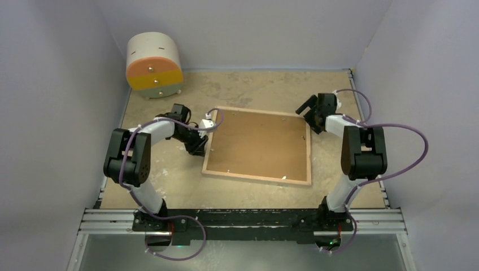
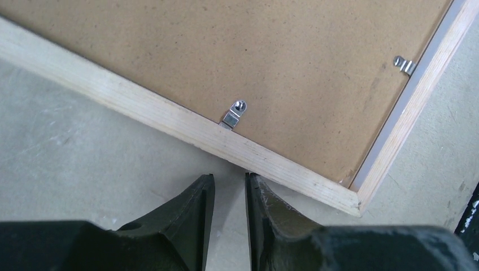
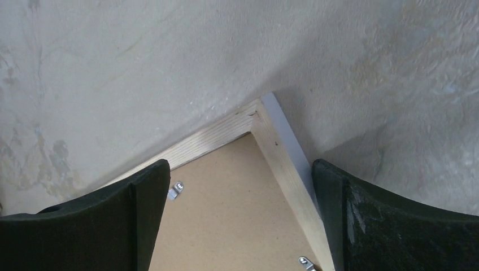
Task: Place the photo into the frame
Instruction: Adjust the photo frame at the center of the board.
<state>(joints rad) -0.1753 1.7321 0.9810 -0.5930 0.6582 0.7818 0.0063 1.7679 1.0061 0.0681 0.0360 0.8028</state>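
The frame [image 1: 257, 178] lies face down mid-table, its light wooden rim up, with a brown backing board [image 1: 260, 144] set inside it. The photo is hidden. My left gripper [image 1: 200, 149] sits low on the table just outside the frame's left rim [image 2: 169, 118]. Its jaws [image 2: 230, 178] stand a narrow gap apart with only bare table between them. A metal clip [image 2: 234, 113] on the board lies just beyond the fingertips. My right gripper [image 1: 308, 110] hovers over the frame's far right corner [image 3: 265, 121], open wide [image 3: 242, 165] and holding nothing.
A round white drawer unit [image 1: 153, 65] with an orange and yellow front stands at the back left. Grey walls close in both sides and the back. More clips [image 2: 404, 65] [image 3: 176, 191] sit along the board's edges. A metal rail [image 1: 243, 217] runs along the near edge.
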